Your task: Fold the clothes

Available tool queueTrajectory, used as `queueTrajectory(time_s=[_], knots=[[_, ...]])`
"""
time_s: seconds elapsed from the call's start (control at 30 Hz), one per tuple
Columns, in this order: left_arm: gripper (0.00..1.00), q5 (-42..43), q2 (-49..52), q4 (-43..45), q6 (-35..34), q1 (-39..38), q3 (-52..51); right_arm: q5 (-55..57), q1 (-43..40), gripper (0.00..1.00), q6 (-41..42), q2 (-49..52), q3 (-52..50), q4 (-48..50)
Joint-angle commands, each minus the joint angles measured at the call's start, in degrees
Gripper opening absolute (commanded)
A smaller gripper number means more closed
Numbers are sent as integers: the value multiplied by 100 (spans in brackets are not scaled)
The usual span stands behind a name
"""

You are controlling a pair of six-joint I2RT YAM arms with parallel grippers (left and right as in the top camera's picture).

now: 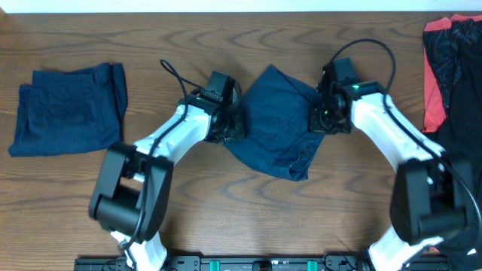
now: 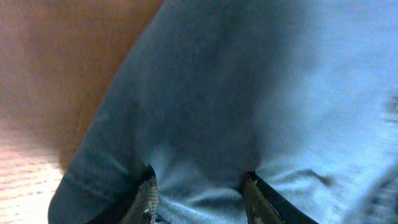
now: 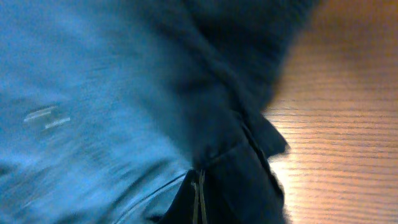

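Jaws of the left gripper (image 2: 199, 200) are seen parted, the navy shorts (image 1: 275, 124) bunched between them. Jaws of the right gripper (image 3: 199, 198) are pressed together on the shorts' dark edge, much blurred. The shorts are spread mid-table, and a black-and-coral garment (image 1: 450, 68) is cut off at the right.

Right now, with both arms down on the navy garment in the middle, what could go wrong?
The right tool seems to pinch only a thin edge of the navy garment, so the cloth may slip out under a pull. Cloth bulges between the fingers of the left tool, so it might catch several layers at once. The garment lies crumpled and askew, so a fold from here could come out uneven.
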Motion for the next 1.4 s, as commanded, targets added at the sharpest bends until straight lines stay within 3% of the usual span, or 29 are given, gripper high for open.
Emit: queueTrajectory(time_s=[0.0,0.23,0.43,0.6,0.73,0.87,0.93,0.97,1.17,1.2,1.33,1.37], knots=[[46,-55,372,-422,122,4,-66,955,-31,1,85,415,-46,15],[30,-48,452,-1742,118,2,-66,1484,-175,2,81,761,-46,737],[27,120,442,-3021,122,-149,-66,1158,-188,6,-133,750,63,1464],[27,116,118,-3338,186,-302,-66,197,-184,6,-310,557,428,870],[27,-72,-643,-3163,179,-249,-59,-345,-181,4,-358,63,560,-4],[28,-992,-1561,-2723,181,-111,-59,-861,-177,4,-575,-608,560,-599],[53,-1565,-1939,-2306,184,-42,-59,-1086,-153,4,-765,-955,560,-898],[57,-1825,-2081,-2057,184,-11,-59,-1150,-133,5,-804,-1099,560,-1054],[58,-2149,-2092,-592,660,146,-59,-1447,149,10,-804,-1425,546,-2035],[59,-2127,-2000,-407,754,170,-59,-1453,234,12,-802,-1423,516,-2151],[60,-2092,-1528,168,1078,238,-59,-1451,667,41,-761,-1423,293,-2297],[60,-2090,-1405,260,1132,256,-59,-1451,796,44,-730,-1423,216,-2251]])
